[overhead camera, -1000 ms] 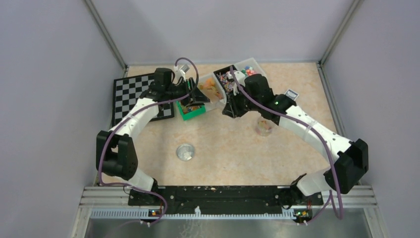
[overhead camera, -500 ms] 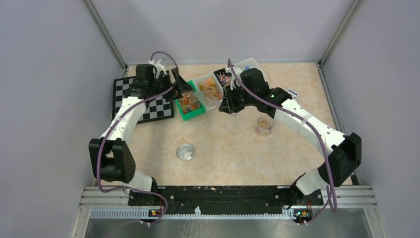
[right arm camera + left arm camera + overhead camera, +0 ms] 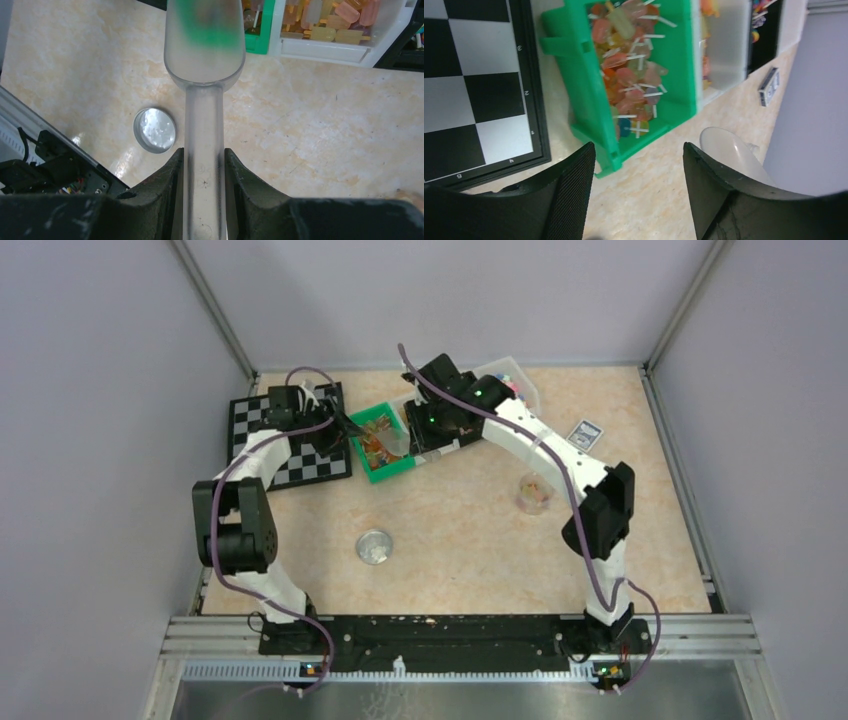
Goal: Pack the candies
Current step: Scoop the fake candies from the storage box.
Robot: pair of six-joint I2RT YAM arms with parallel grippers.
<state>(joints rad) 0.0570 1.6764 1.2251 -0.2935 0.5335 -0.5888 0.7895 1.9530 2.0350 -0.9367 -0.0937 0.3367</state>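
Observation:
My right gripper is shut on the handle of the clear scoop. The scoop's bowl looks empty and hangs over the right side of the green bin. In the top view the right gripper is beside that bin. My left gripper is open and empty, low over the table at the green bin's near corner. It also shows in the top view. Stick candies fill the green bin. A clear cup holds orange-red candies.
A chessboard lies left of the green bin. A white bin with orange sweets and a black bin stand to the right of the green one. A metal lid lies mid-table. A small card lies at the right.
My right arm has swung left with the scoop, from the black bin to the green bin. My left arm has drawn back towards the chessboard.

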